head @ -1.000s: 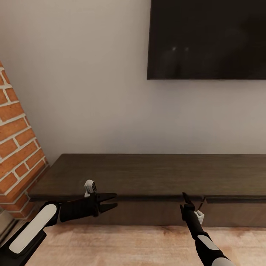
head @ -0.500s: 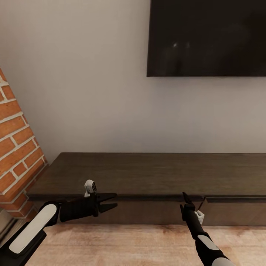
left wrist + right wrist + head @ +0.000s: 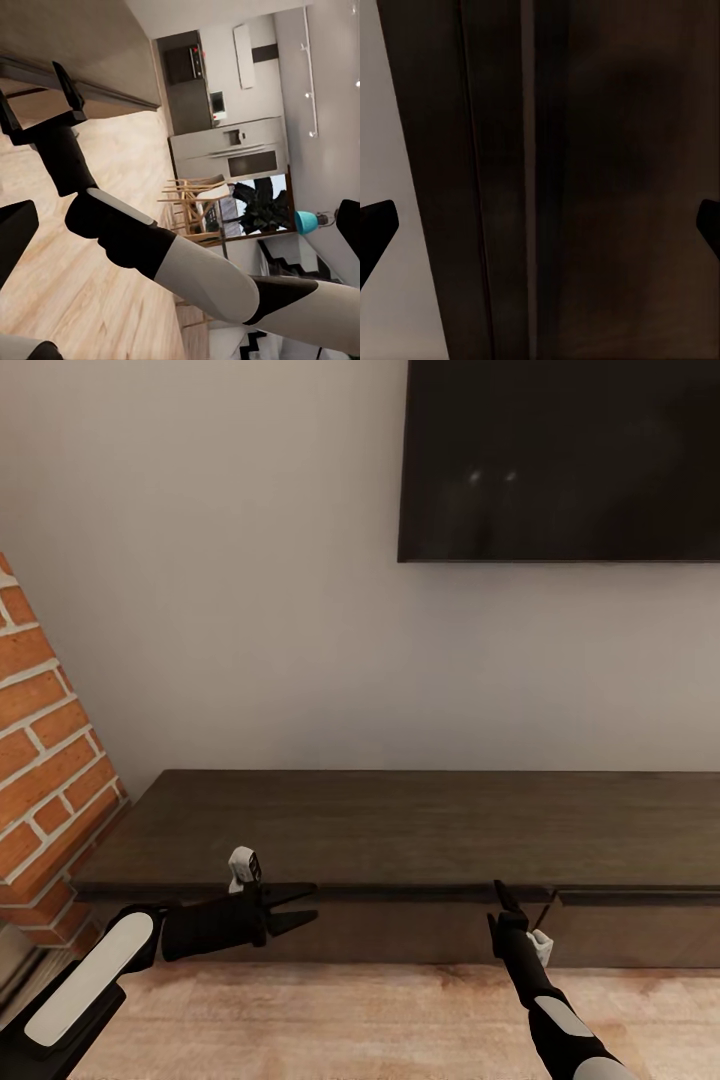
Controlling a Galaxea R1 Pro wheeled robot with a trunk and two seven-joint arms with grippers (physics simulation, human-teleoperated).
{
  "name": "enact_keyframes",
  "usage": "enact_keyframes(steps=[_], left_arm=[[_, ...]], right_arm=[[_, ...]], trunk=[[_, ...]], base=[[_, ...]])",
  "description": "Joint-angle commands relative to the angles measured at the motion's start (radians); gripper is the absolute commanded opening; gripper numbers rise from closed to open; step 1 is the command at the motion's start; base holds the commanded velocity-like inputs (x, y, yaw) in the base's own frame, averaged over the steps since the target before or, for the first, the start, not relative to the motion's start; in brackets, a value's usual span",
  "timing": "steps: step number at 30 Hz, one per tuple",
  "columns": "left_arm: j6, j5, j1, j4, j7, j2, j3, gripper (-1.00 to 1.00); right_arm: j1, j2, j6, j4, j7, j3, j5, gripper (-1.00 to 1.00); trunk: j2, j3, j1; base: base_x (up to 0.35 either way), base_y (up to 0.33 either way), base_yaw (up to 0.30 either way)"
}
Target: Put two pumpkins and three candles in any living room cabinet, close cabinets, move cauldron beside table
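living-room wall and the low cabinet (image 3: 400,830) face the robot. right gripper (image 3: 503,896), spread wide and empty, sits just before its front seam; left gripper (image 3: 300,907), also parted, hovers beside. a misjudged reach could skate off that plain edge.

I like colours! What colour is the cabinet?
Dark brown wood cabinet, best in the head view.

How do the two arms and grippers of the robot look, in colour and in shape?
Both arms are matte black and rounded, each with an elongated white panel on the forearm. The left gripper and the right gripper each have two thin, black, pointed fingers. A small white-and-grey block is mounted at each wrist. No loose cables can be seen.
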Motion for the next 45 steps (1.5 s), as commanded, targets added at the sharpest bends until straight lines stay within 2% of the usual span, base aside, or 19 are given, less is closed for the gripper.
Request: enact_keyframes(steps=[1,5,6,45], left_arm=[[0.000,-0.005,-0.001,0.001,-0.008,0.001,-0.001,1.00],[0.000,-0.005,-0.001,0.000,-0.008,0.001,-0.001,1.00],[0.000,-0.005,-0.001,0.000,-0.008,0.001,-0.001,1.00],[0.000,-0.005,-0.001,0.001,-0.008,0.001,-0.001,1.00]], right_arm=[[-0.001,0.000,0.010,0.001,0.003,-0.001,-0.010,1.00],[-0.001,0.000,0.010,0.001,0.003,0.000,-0.010,1.00],[-0.001,0.000,0.010,0.001,0.002,0.000,-0.010,-1.00],[-0.001,0.000,0.010,0.001,0.003,0.000,-0.010,-1.00]], trunk=[[0.000,-0.001,0.000],[0.000,-0.001,0.000],[0.000,-0.001,0.000],[0.000,-0.001,0.000]], base=[[0.000,0.000,0.000],[0.000,0.000,0.000],[0.000,0.000,0.000],[-0.015,0.000,0.000]])
